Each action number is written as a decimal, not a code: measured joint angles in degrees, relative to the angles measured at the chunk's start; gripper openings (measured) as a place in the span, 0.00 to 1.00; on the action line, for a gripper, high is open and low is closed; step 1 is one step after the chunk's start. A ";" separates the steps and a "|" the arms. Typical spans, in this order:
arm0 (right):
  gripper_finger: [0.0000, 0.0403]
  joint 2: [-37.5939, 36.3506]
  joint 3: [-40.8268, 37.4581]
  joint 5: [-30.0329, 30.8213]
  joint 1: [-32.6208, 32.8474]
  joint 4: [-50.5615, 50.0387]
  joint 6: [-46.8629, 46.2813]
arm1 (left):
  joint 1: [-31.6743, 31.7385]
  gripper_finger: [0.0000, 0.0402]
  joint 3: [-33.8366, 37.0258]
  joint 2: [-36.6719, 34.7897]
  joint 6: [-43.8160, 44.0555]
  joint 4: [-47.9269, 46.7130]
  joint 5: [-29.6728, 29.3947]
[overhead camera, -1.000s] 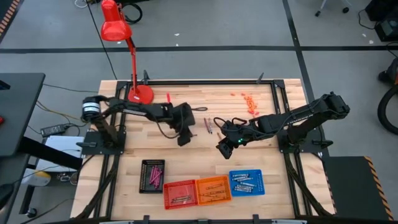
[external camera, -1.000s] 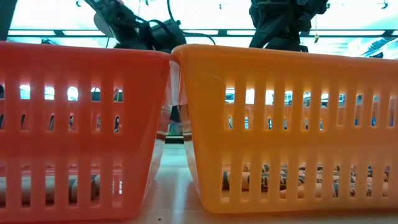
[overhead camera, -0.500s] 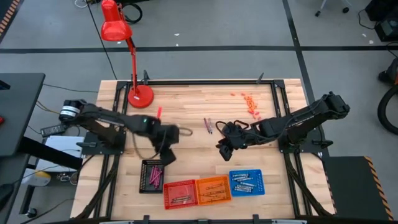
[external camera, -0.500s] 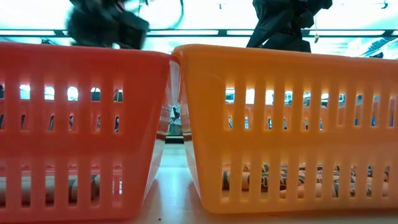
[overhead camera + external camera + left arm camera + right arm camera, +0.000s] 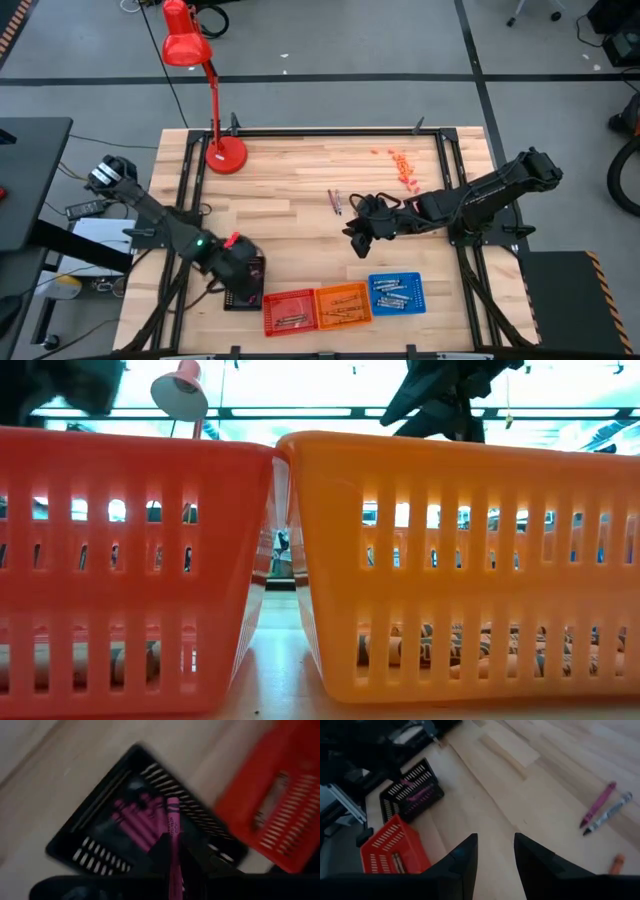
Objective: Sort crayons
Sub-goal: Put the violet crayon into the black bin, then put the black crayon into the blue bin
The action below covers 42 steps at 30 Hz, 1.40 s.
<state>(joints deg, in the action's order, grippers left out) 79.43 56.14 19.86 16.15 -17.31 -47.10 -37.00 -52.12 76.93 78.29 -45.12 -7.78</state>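
Note:
My left gripper (image 5: 240,266) hangs over the black basket (image 5: 245,284) at the near left, shut on a magenta crayon (image 5: 172,827). In the left wrist view (image 5: 175,854) the basket (image 5: 100,807) below it holds several magenta crayons (image 5: 135,822). My right gripper (image 5: 358,238) is open and empty above the table's middle; it also shows in the right wrist view (image 5: 495,857). A magenta crayon (image 5: 598,805) and a grey crayon (image 5: 608,813) lie side by side on the wood (image 5: 335,201). My left gripper pinches the magenta crayon between its two fingers (image 5: 161,854), on the crayon's rear part (image 5: 174,862). The fingers point down at the basket. The crayon lies along the fingers, its front end (image 5: 172,802) sticking out past them, lifted clear above the crayons in the basket.
A red basket (image 5: 290,311), an orange basket (image 5: 343,304) and a blue basket (image 5: 396,293) stand in a row at the near edge, each holding crayons. A red desk lamp (image 5: 224,152) stands at the far left. Small orange bits (image 5: 401,166) lie at the far right.
My left gripper has swung from the table's middle toward the near left edge and now hangs over the black basket, carrying the magenta crayon. My right gripper has stayed about where it was.

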 joint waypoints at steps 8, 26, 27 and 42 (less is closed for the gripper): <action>0.33 0.01 0.02 0.13 -1.24 4.06 3.25 | -5.12 0.09 5.90 0.00 14.55 1.14 -7.90; 0.33 0.07 0.00 0.52 -1.21 6.88 1.95 | -0.16 0.33 8.60 -5.67 3.27 8.40 -3.41; 0.33 0.07 0.02 0.63 -1.21 6.88 2.24 | 0.50 0.32 8.45 -6.53 2.56 8.50 -3.46; 0.33 0.12 0.01 -0.84 -6.16 7.57 7.72 | 21.79 0.29 7.15 -8.63 -26.65 10.03 -3.89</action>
<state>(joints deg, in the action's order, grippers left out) 79.55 56.15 19.01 9.99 -9.74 -39.39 -15.21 -44.97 68.29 51.64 -35.10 -11.67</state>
